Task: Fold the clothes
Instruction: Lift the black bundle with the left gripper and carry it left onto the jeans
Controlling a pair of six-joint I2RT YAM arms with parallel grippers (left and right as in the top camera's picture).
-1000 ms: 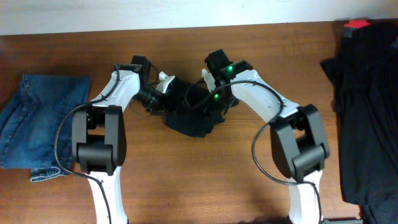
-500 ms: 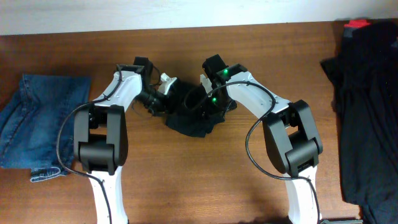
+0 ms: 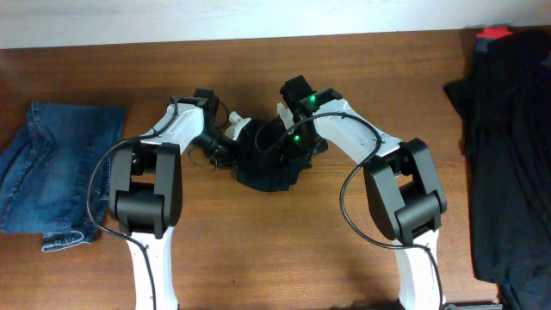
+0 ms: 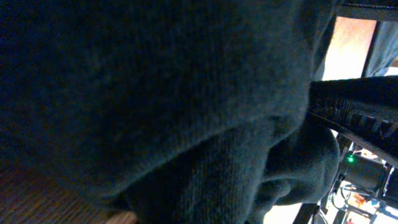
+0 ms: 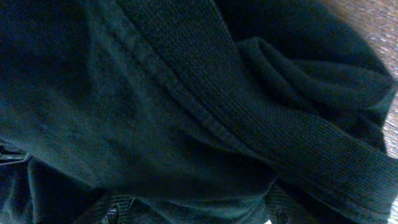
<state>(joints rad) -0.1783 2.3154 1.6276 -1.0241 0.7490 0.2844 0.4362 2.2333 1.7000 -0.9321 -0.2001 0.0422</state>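
Blue jeans are lying at the left end of the wooden table, right beside the left arm. A pile of dark clothes is spreading over the right end, with a red object showing at its top edge. The black T-shirt is sitting bunched in a heap mid-table. The left gripper and right gripper are pressing into its upper part from either side. Cloth is covering the left fingertips, and the left wrist view is showing little but dark knit folds up close — so I cannot tell whether the left pair of fingers is apart or clamped on fabric. The right pair, partly covered by cloth, is apart. Compared with half a second ago, the left arm is sitting further right and the heap is looking narrower
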